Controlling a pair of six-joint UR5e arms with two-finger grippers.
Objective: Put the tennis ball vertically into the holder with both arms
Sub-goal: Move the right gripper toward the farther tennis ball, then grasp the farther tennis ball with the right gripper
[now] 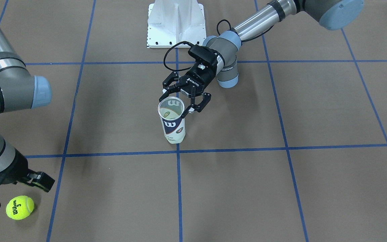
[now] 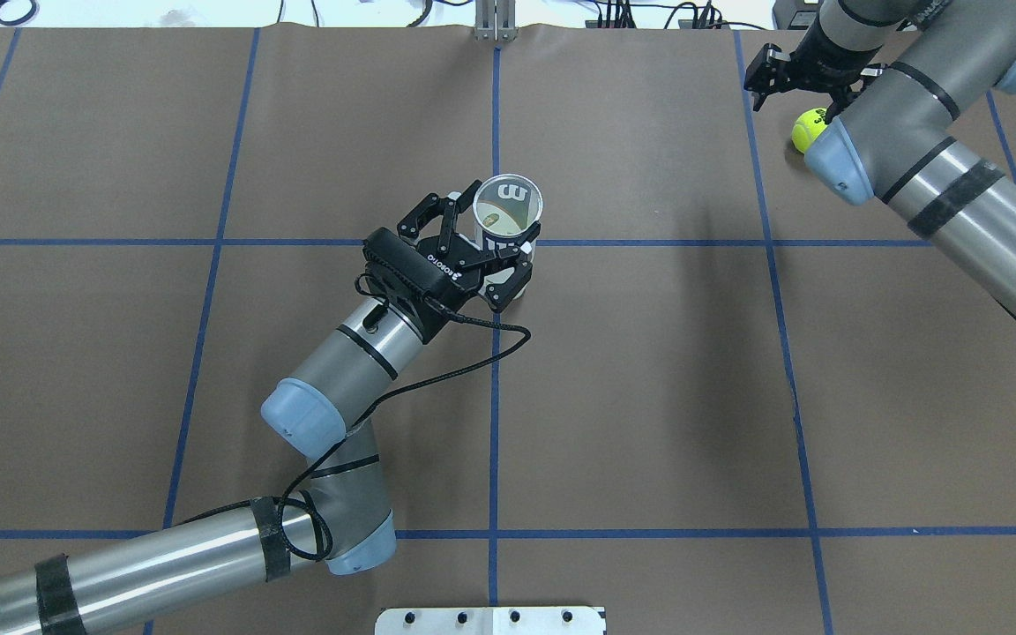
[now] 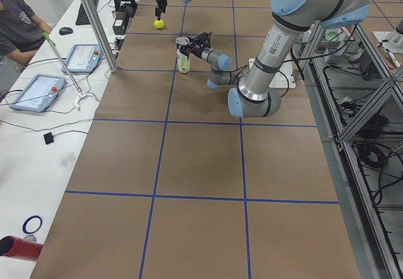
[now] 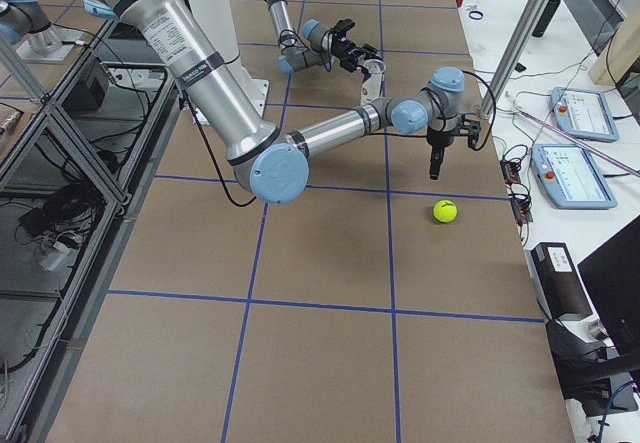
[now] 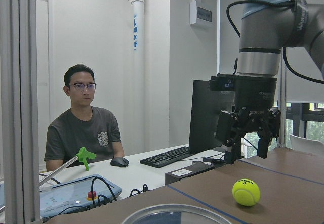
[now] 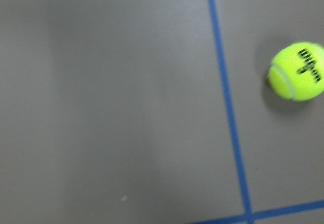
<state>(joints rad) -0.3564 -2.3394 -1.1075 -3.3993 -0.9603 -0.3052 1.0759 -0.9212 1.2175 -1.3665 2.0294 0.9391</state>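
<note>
Holder (image 1: pixel 172 126): clear can with a navy "W" label, upright, mouth open upward, standing on the desk (image 1: pixel 281 188) beside a crossing of blue tape lines (image 1: pixel 179 188).
Left pincer (image 1: pixel 176 101): fingers spread, one on each side of the holder's upper part; contact cannot be told.
Tennis ball (image 1: pixel 19 207): yellow-green, on the desk, well apart from the holder.
Right pincer (image 5: pixel 246 150): fingers apart, above the desk near the tennis ball, not touching it.
</note>
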